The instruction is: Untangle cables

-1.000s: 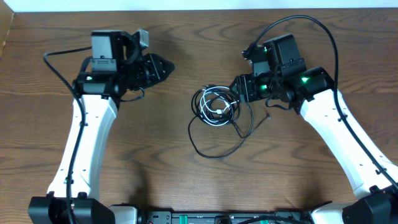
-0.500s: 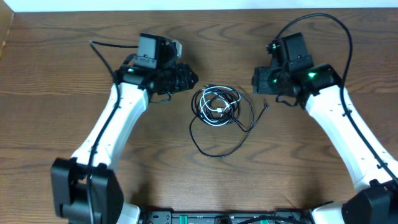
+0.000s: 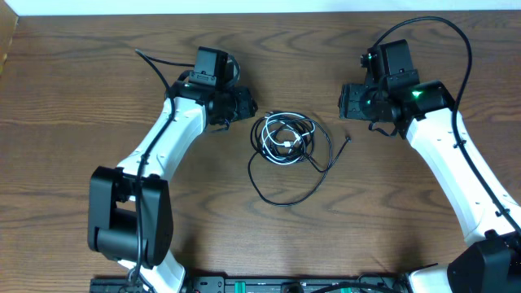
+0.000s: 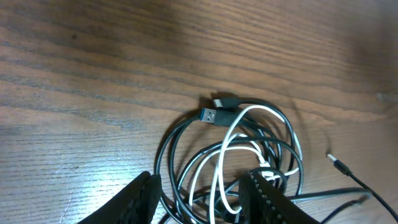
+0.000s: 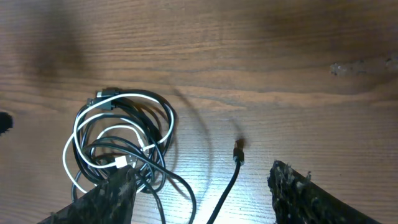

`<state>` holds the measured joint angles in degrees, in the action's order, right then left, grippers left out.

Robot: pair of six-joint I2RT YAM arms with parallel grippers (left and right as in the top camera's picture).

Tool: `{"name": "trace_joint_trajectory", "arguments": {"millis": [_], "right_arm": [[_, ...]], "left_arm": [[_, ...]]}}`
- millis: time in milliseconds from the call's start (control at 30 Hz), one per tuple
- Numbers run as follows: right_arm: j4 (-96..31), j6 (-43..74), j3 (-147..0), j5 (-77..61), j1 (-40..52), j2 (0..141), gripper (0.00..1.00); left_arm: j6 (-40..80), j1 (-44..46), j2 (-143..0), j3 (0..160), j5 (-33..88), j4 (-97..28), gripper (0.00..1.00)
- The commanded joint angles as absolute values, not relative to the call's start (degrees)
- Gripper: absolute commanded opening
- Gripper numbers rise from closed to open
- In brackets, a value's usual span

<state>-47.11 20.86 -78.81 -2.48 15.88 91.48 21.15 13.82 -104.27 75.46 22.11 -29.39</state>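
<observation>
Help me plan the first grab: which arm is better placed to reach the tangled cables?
Probably left. The left pincer is open with the cables framed between its fingers; the right pincer sits offset from them, over the loose black plug.

Black cable (image 3: 259, 138) and white cable (image 4: 258, 107) on a brown wood-grain table (image 3: 65, 98).
Table: mid-to-dark brown with streaky horizontal grain and darker smudgy patches, and a pale glare spot in the right wrist view. Black cable is solid black, no markings, with a dark plug end. White cable is plain white, looped among the black strands. One plug (image 4: 211, 116) has a bluish-silver metal tip. Left hand (image 3: 251, 104) and right hand (image 3: 343, 102) are matte black, with rough-textured black fingers in the wrist views. Left arm (image 3: 163, 138) and right arm (image 3: 448, 155) have glossy white links and black joints. Green light (image 3: 418, 94) glows on the right arm. White strip (image 3: 244, 6) runs along the top edge.
</observation>
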Motion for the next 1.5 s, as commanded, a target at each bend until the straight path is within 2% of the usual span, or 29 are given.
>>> {"name": "trace_joint_trajectory", "arguments": {"millis": [0, 1267, 1333, 1467], "right_arm": [[-47.16, 20.51, -79.81, -1.63, 15.75, 91.90, 0.66], [-47.18, 20.51, -79.81, -1.65, 15.79, 91.90, 0.67], [-47.18, 20.51, -79.81, -1.65, 15.79, 91.90, 0.67], [-47.00, 20.53, -79.81, -1.65, 15.79, 91.90, 0.67]], "left_arm": [[21.26, 13.85, -105.14, 75.99, 21.34, -29.26, 0.47], [24.97, 18.39, -115.31, 75.92, 21.61, -27.31, 0.45], [24.97, 18.59, -115.35, 75.92, 21.61, -27.27, 0.40], [24.95, 19.11, -115.35, 75.92, 21.58, -26.44, 0.19]]}}
